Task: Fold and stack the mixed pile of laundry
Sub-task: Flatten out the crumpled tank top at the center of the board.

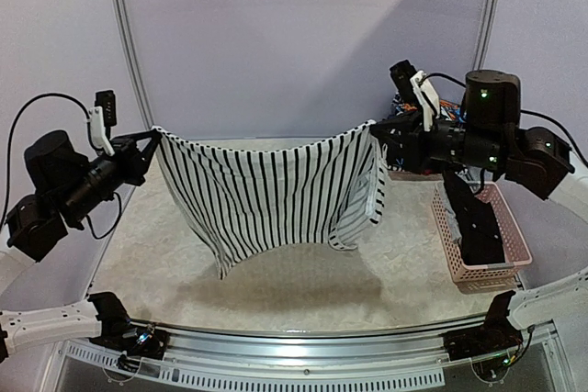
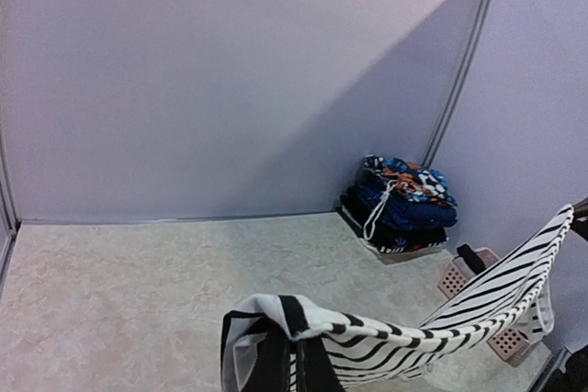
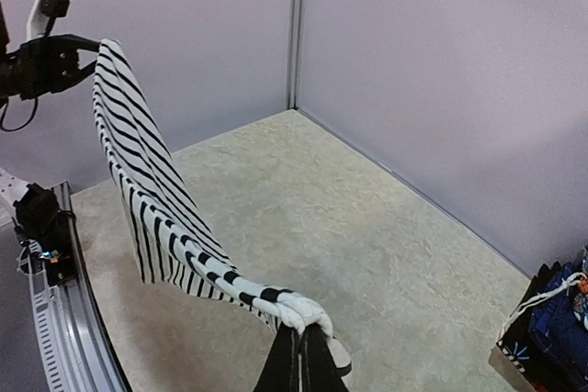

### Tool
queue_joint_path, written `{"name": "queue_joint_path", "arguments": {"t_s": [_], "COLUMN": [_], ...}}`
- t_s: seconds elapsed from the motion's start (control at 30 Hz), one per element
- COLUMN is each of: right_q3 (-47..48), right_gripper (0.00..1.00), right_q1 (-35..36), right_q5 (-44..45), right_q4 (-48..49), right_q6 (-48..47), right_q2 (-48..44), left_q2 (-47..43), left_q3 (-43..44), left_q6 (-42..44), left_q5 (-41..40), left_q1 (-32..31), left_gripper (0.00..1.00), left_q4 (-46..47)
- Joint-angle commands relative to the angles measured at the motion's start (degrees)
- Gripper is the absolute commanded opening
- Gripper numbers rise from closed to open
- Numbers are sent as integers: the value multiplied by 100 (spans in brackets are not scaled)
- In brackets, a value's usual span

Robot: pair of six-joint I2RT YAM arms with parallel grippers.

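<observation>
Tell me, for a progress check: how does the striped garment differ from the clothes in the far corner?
The striped garment hangs spread between the left gripper and right gripper; the corner clothes lie folded in a stack. The striped garment is black-and-white; the corner clothes blue, patterned and black. Both are fabric.

Striped garment (image 3: pixel 152 199) stretched in the air between right gripper (image 3: pixel 299 337), clamped on a bunched corner, and left gripper (image 3: pixel 87 45), pinching the far corner, above table (image 3: pixel 367 218).

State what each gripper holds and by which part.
Both hold the black-and-white striped garment stretched between them: left gripper pinches one top corner, right gripper the other.
</observation>
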Motion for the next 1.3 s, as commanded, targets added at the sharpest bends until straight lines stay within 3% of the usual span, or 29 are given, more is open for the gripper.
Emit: {"name": "queue_joint_path", "arguments": {"t_s": [0.0,0.43,0.5,0.6,0.67,0.73,0.8,0.9,0.97,1.0,1.03,1.1,1.13,1.27], "right_q3": [254,1571,1736,1772,1822,1759,1699,2311,3346,3873,4328,4933,5144,5476], "right_gripper": [0,0,0,0,0,0,0,0,19,24,31,51,60,76], "right_q1": [35,37,37,23,-165,-592,-1075,-1746,-2038,-2108,-2134,-2142,-2154,-2190], "right_q5": [-623,-2064,-1654,-210,658,737,306,-533,-881,-1018,-1071,-999,-910,-666], "right_q4": [-306,-1550,-1593,-1563,-1724,-1717,-1513,-1531,-1999,-2233,-2365,-2469,-2505,-2521], "right_q6": [-289,-430,-258,203,591,954,1305,1621,1760,1815,1831,1856,1868,1833], "right_q2": [-559,-850,-781,-460,56,661,1547,3088,4667,5161,5715,6384,6528,6700], "left_q2": [-104,-182,-87,392,919,1531,2119,3292,4467,4985,5466,6220,6495,6770], "left_q3": [399,1443,1537,1677,1792,1861,1761,1637,1794,1938,2154,2529,2664,2706], "left_q6": [182,294,307,264,176,4,-153,-357,-236,-147,-12,171,217,246], "left_q5": [738,1791,1532,91,-775,-1236,-1022,-138,170,303,481,616,653,871], "left_q1": [25,16,17,24,44,166,540,1624,2109,2290,2424,2518,2533,2515], "left_gripper": [0,0,0,0,0,0,0,0,0,6,19,53,65,85], "left_q4": [-285,-515,-645,-1182,-1665,-2041,-2062,-1778,-1468,-1329,-1268,-1141,-1084,-731]}}
